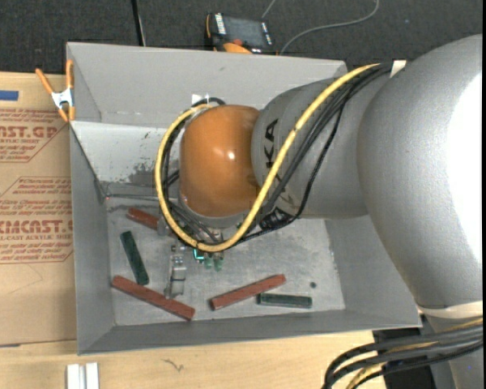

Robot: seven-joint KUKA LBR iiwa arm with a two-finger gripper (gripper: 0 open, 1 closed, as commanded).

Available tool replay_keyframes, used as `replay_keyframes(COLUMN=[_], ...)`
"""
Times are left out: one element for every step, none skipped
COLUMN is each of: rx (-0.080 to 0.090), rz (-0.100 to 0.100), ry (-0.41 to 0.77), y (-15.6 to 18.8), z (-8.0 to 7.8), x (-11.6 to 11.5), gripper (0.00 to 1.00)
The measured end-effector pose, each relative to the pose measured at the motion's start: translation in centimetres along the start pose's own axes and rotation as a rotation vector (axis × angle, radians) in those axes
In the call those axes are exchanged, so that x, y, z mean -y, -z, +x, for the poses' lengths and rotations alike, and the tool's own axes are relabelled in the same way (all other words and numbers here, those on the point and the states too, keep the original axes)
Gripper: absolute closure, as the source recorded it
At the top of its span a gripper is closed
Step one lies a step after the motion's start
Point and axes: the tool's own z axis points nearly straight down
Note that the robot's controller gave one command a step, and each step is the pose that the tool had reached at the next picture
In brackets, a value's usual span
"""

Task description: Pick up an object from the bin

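Note:
My gripper [176,275] reaches down from under the orange wrist cover into the left middle of the bin floor. It sits just above the long red-brown stick [151,297] that lies slanted along the front left. A dark green stick [134,258] lies just left of the gripper. A short red-brown stick [143,217] lies behind it, partly hidden by the cover. I see nothing held in the gripper.
Another red-brown stick [247,292] and a dark green stick [284,301] lie to the right near the front wall. The arm and its orange cover hide the middle and back of the bin. Sloped bin walls close in on the left and front.

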Motion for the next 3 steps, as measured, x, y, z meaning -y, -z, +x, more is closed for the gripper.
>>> replay_keyframes(rx=[0.008,0.009,0.007], rz=[-0.003,-0.003,-0.002], ry=[-0.083,-0.181,-0.366], y=[-7.6,-4.3,-2.3], z=[3.6,2.5,3.4], x=[-4.9,-5.3,-4.2], gripper=[0.00,0.00,0.00])
